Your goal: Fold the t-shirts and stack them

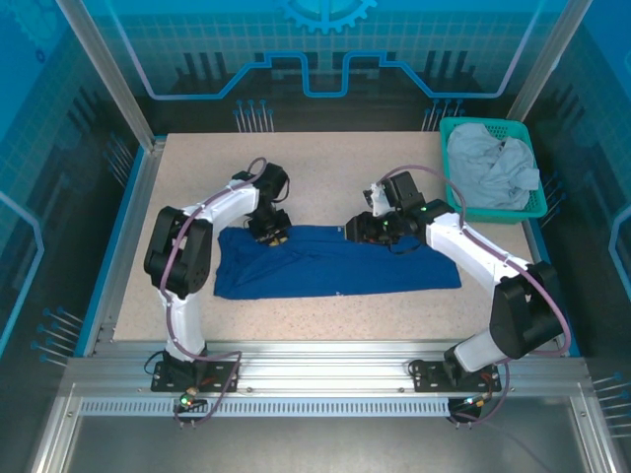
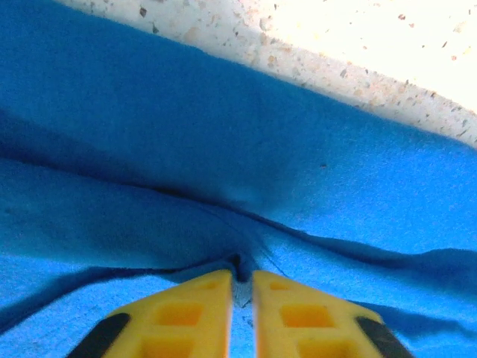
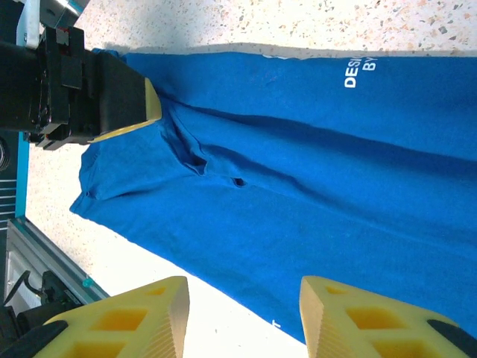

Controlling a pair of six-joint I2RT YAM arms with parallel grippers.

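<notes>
Speckled beige tabletop [image 1: 197,177] bears the seemingly part-folded royal blue cloth t-shirt [image 1: 335,271], pinched under the left end effector [image 2: 240,277], the right end effector [image 3: 243,294] spread over it, while the crumpled light grey t-shirt [image 1: 488,168] lies unfolded in the teal plastic mesh basket [image 1: 493,215] beyond.

1. The table [image 1: 325,158] had a pale, speckled, stone-like top, edged down its left side by a thin blue border [image 1: 128,236].
2. Behind it stood a back wall [image 1: 325,59] of teal panels printed with a fine grid, a gear emblem [image 1: 327,12] at the top and a bright angular line beneath.
3. Silvery metal posts [image 1: 104,69] slanted up from the far corners.
4. The side walls [image 1: 39,197] were darker blue-green with the same grid.
5. A ribbed metal rail [image 1: 325,360] ran along the near edge.
6. Light fell hard on the bare tabletop [image 2: 387,45], which looked almost white close up.
</notes>
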